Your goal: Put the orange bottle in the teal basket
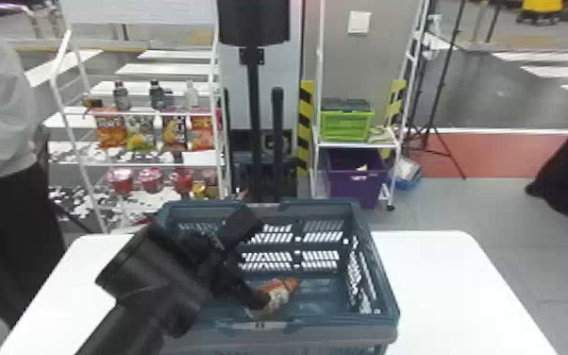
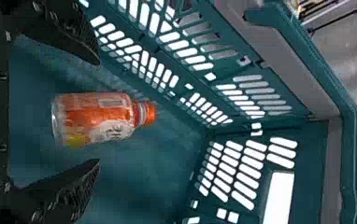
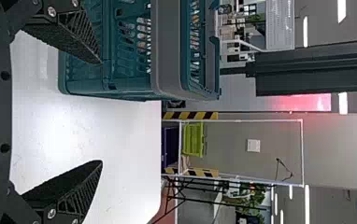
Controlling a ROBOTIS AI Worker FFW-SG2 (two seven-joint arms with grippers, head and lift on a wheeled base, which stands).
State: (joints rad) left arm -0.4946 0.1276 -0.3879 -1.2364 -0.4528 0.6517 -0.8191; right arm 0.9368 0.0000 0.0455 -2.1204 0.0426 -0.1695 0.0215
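Evidently, left gripper (image 2: 98, 112): open, its two fingers standing apart on either side of the bottle; in the head view it reaches down into the basket from the lower left, angled so the tips get inside the walls.
Orange bottle (image 2: 95, 116): on its side at the basket floor, near the lower middle of the head view, between the fingers with a gap on each side, so the floor seems to bear it rather than the grip.
Teal basket (image 1: 316, 204): lower centre of the head view, upright, its walls enclosing the bottle; the placing looks done, and lifting the arm clear seems next, with care not to nudge the bottle.
White table (image 1: 443, 283): under the basket, giving it a flat base.
Right gripper (image 3: 102, 113): open and empty above the table beside the basket, out of the working arm's way.
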